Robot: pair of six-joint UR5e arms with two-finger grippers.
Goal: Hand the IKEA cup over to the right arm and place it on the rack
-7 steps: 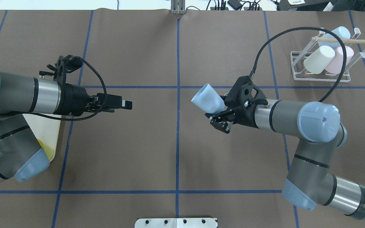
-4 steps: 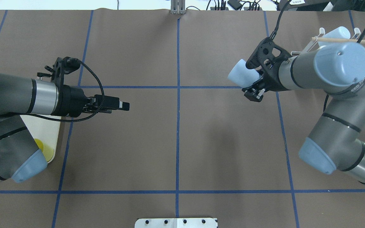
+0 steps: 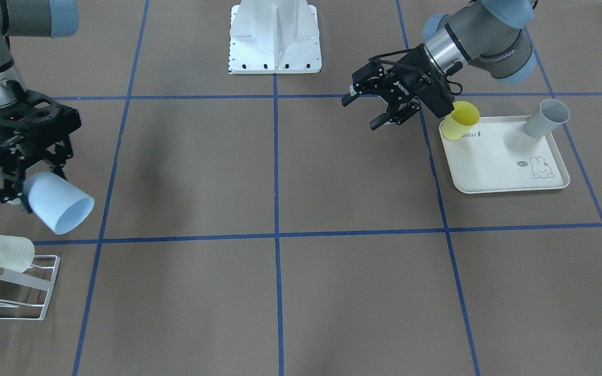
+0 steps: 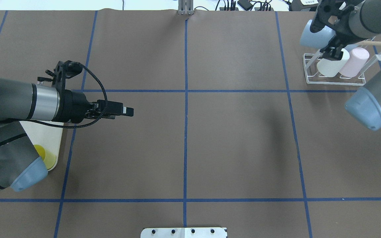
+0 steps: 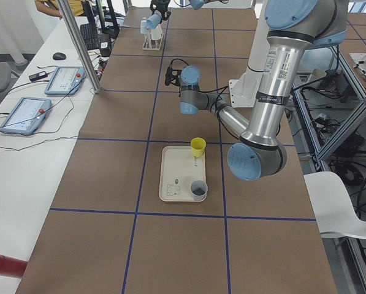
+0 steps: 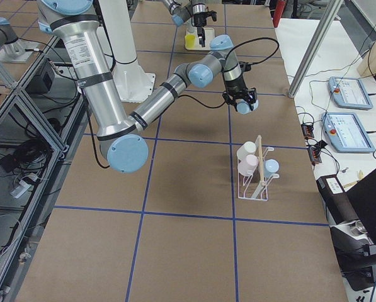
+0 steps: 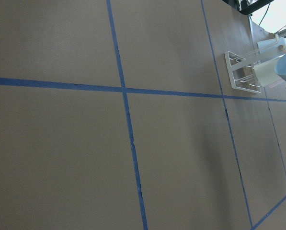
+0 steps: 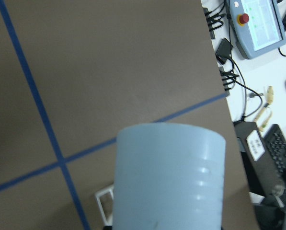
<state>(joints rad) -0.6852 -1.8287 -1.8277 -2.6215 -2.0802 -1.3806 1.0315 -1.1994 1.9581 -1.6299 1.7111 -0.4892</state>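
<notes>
- Your right claw (image 3: pixel 32 180) is clenched on the blue cup (image 3: pixel 59 203). Its fingers pinch the closed end, and the open mouth points away from the claw. The cup is tilted, not upright.
- The blue cup hangs in the air near the rack (image 3: pixel 24 292). It touches no bar of it.
- Your left claw (image 3: pixel 366 112) is spread wide with nothing in it. It hangs over the worktop (image 3: pixel 280 172), just beside the yellow cup (image 3: pixel 460 121) on the tray (image 3: pixel 505 177).
- In the overhead view the top edge cuts off part of the right claw, and the claw overlaps the rack's far side. A white cup (image 4: pixel 330 65) and a pink cup (image 4: pixel 354 61) show on the rack.
- The front view cuts the rack off at its edge.
- The blue cup's wall fills the lower middle of the right wrist view, and you see no fingers there.
- From the left end, the blue cup and rack are too small to read.
</notes>
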